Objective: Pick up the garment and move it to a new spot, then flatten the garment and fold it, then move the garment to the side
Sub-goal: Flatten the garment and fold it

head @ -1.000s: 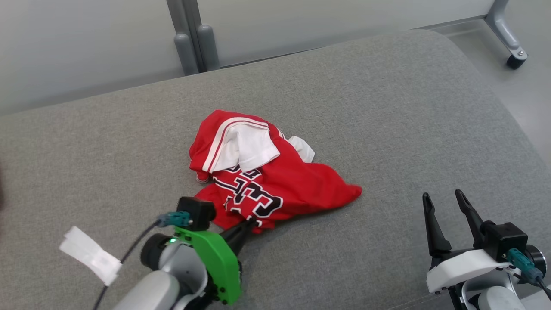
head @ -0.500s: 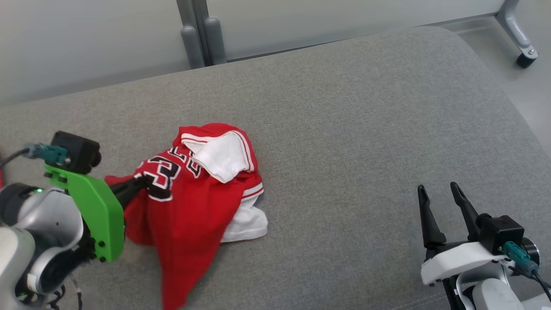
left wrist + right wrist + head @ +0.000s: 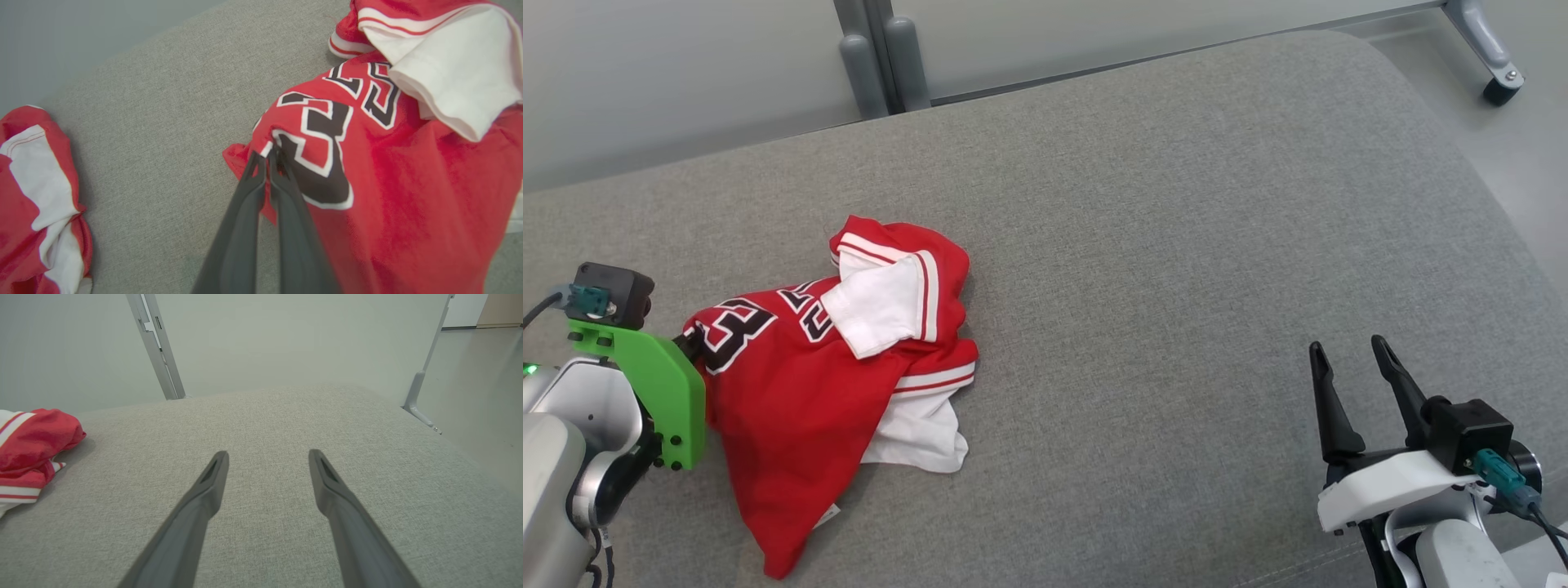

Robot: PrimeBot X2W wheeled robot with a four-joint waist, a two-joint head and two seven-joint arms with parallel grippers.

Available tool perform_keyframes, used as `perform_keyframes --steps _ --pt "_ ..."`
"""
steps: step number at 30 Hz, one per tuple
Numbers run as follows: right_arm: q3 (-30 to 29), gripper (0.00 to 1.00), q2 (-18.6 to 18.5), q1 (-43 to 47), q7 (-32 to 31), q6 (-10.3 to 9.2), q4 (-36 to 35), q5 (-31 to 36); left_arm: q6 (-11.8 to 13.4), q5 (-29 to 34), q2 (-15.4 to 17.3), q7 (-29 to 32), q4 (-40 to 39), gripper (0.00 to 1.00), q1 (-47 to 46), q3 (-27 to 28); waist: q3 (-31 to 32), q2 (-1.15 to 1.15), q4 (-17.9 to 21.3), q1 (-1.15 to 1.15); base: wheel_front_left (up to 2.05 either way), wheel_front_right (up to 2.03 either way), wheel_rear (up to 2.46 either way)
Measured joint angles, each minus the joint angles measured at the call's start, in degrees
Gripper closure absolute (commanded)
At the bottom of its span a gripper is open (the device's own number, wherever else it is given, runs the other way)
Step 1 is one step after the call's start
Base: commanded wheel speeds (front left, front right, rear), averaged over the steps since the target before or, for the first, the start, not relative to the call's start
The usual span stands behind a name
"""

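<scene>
Holding the garment [image 3: 792, 392] at the grey cushion's [image 3: 1176, 245] left for relocating, head view. Left wrist view: left gripper [image 3: 269, 153] clamped on its bunched red edge. Right wrist view: right gripper [image 3: 268, 452] spread, empty, well apart, likely spare for flattening.

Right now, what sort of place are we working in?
Probably a lab or test room, not a home: a broad grey upholstered pad serves as worktop, pale partition panels on metal posts stand behind it, and one foot has a caster.
</scene>
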State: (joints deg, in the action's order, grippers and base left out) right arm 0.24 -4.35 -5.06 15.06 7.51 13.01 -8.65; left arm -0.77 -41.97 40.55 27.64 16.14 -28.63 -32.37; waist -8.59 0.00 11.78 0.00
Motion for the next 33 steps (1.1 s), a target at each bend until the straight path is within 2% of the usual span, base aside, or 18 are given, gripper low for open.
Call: perform_keyframes --steps 2,3,9,14,16,19,22,25,29,33 --pt "-0.3 0.00 -0.1 0.0 0.0 0.00 0.0 0.0 0.2 0.0 -1.3 -2.9 2.1 0.02 0.0 0.6 0.0 0.00 -0.1 0.00 0.00 0.00 0.00" --pt "-0.4 0.00 -0.1 0.0 0.0 0.00 0.0 0.0 0.3 -0.1 -1.8 -4.1 3.1 0.00 0.1 0.8 0.0 0.00 -0.2 0.00 0.00 0.00 0.00" --pt "-0.8 0.00 -0.5 0.2 0.0 0.00 -0.1 0.1 2.6 -0.9 -2.9 -8.5 3.7 0.00 1.2 3.2 0.5 0.00 -1.2 0.00 0.00 0.00 0.00" --pt "-1.0 0.00 -1.0 0.3 0.0 0.00 -0.5 0.2 6.8 -1.1 -0.7 -9.7 -2.6 0.00 1.3 6.5 0.7 0.00 -2.7 0.00 0.00 0.00 0.00" --pt "-1.0 0.00 -1.0 0.3 0.0 0.00 -0.7 0.2 7.6 -3.5 -2.8 -9.9 -6.7 0.00 1.3 7.6 0.7 0.00 -3.3 0.00 0.00 0.00 0.00" --pt "-0.7 0.00 -1.1 0.2 0.0 0.00 -0.7 0.2 8.2 -5.0 -6.6 -9.0 -12.5 0.00 1.4 6.3 0.3 0.00 -4.1 0.00 0.00 0.00 0.00" --pt "-0.1 0.00 -1.0 0.0 0.0 0.00 -0.7 0.2 8.9 -6.5 -11.0 -8.0 -14.7 0.00 1.6 4.3 -0.5 0.00 -4.5 0.00 0.00 0.00 0.00" --pt "0.4 0.00 -1.1 -0.5 0.0 0.00 -0.6 0.2 9.4 -7.8 -15.0 -7.7 -13.0 0.00 2.0 2.5 -1.2 0.00 -4.6 0.00 0.00 0.00 0.00" --pt "1.2 0.00 -1.6 -1.1 0.0 0.00 -0.5 0.2 9.0 -8.5 -18.5 -8.5 -7.0 0.00 1.8 1.4 -2.2 0.00 -4.3 0.00 0.00 0.00 0.00" --pt "1.4 0.00 -2.5 -1.1 0.0 0.00 -0.4 0.1 7.6 -8.9 -20.3 -10.6 -2.2 0.00 0.4 1.5 -2.5 0.00 -3.6 0.00 0.00 0.00 0.00"
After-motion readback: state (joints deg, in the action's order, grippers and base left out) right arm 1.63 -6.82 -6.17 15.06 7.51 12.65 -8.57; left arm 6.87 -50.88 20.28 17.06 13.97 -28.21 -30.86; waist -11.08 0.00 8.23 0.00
